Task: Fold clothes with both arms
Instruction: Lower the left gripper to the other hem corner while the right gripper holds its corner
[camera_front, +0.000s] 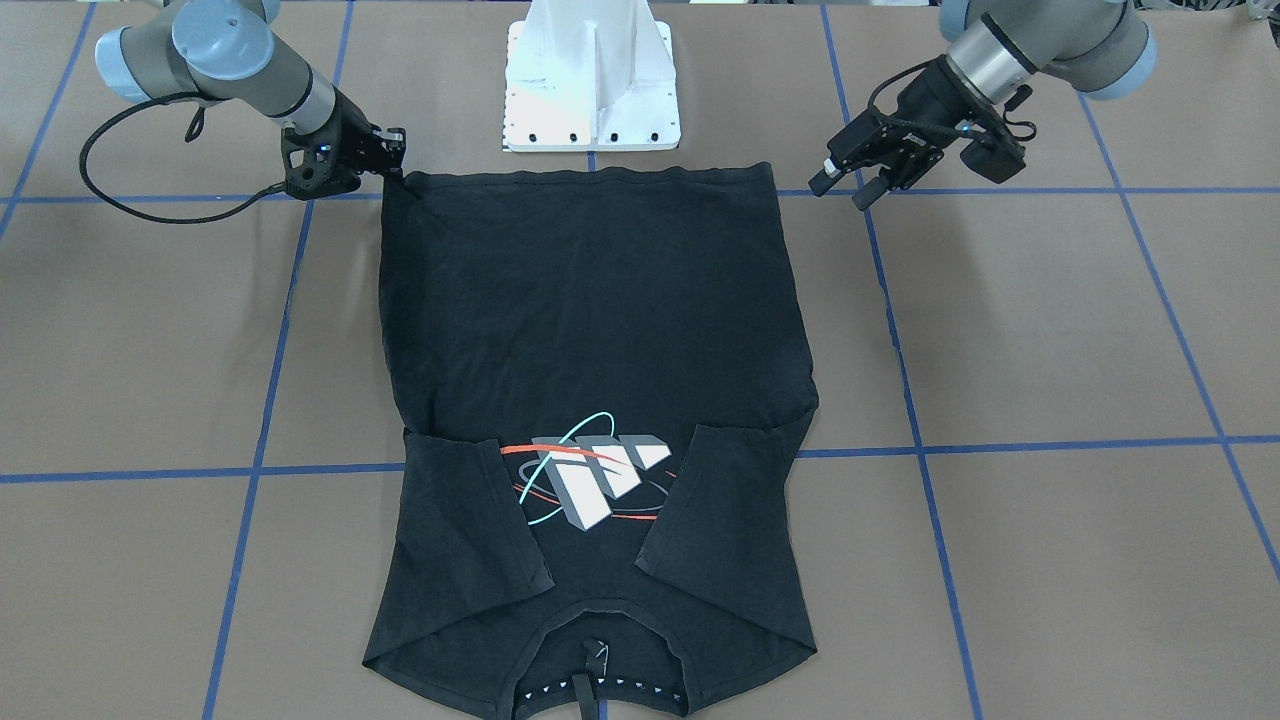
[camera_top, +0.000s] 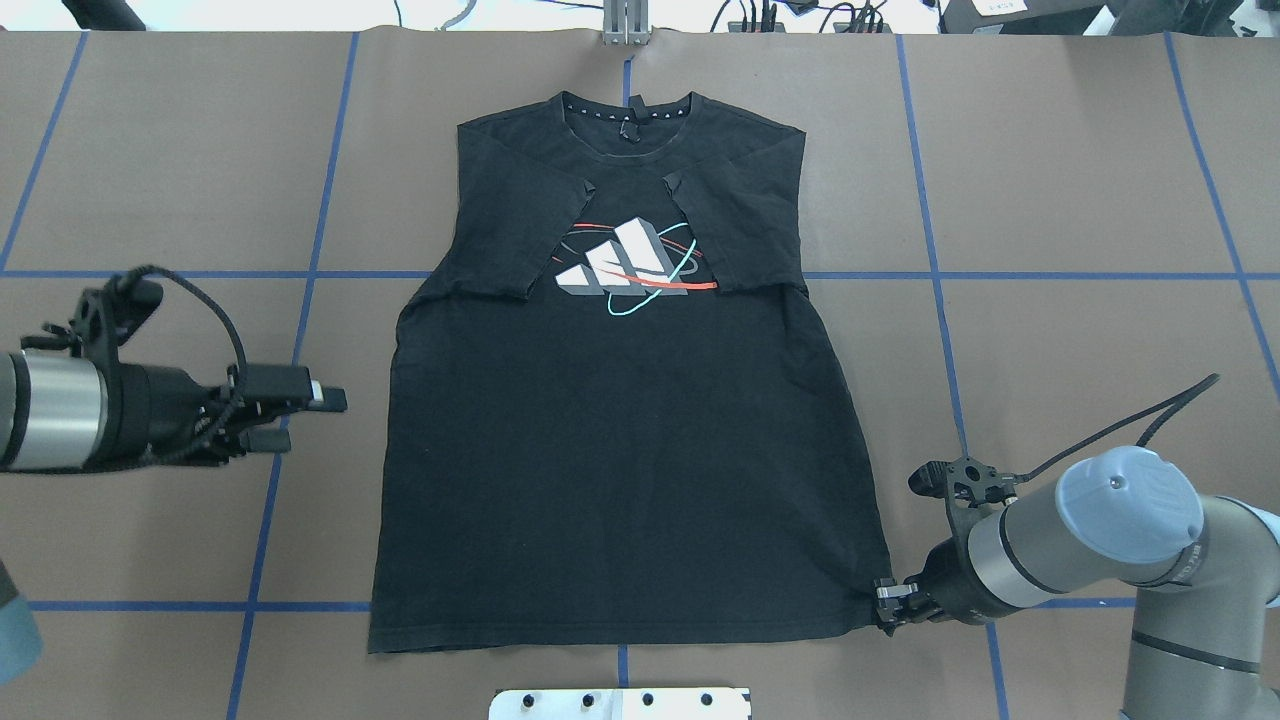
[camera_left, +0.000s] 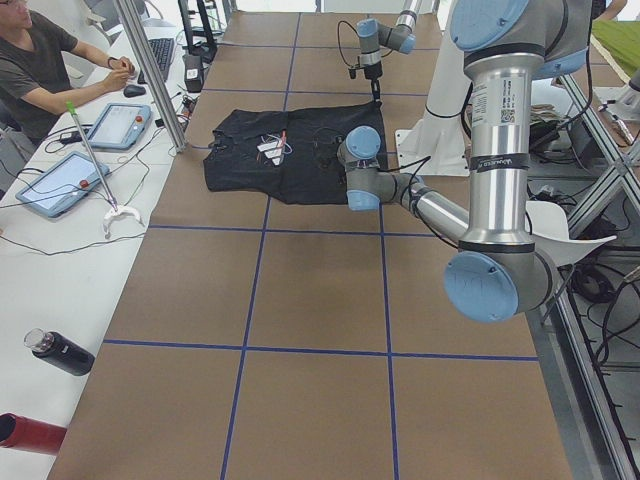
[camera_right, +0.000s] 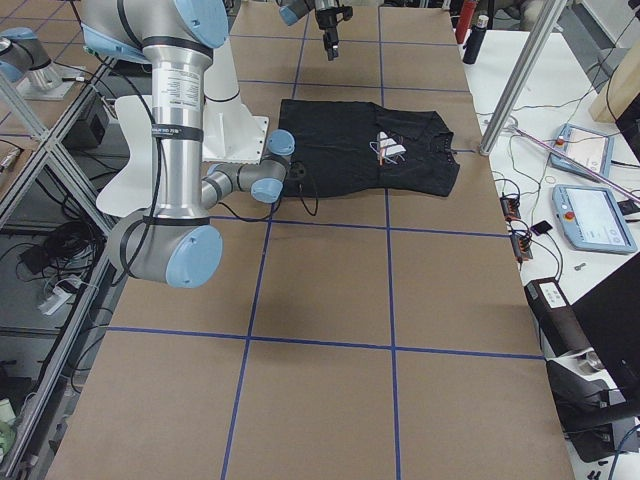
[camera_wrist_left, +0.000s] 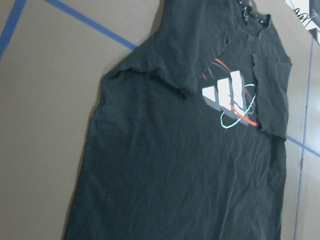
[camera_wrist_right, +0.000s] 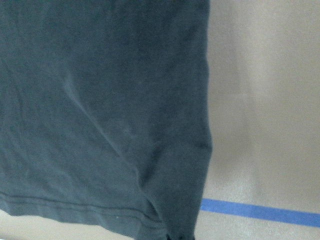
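The black T-shirt (camera_front: 600, 320) (camera_top: 620, 460) lies flat on the brown table with its logo print (camera_top: 625, 265) (camera_wrist_left: 230, 97) facing up. Both sleeves are folded in over the chest, and the collar is on the side away from the robot. My right gripper (camera_top: 882, 600) (camera_front: 396, 170) sits low at the hem corner on my right and is shut on the fabric, which puckers slightly towards it. The right wrist view shows that hem corner (camera_wrist_right: 170, 220) close up. My left gripper (camera_top: 312, 421) (camera_front: 840, 195) hovers open beside the shirt's left edge, clear of the cloth.
The white pedestal base (camera_front: 592, 90) stands just behind the hem. Blue tape lines (camera_top: 300, 273) cross the brown table. A person (camera_left: 40, 70) sits at a side bench with tablets (camera_left: 55, 180) and bottles (camera_left: 60, 352).
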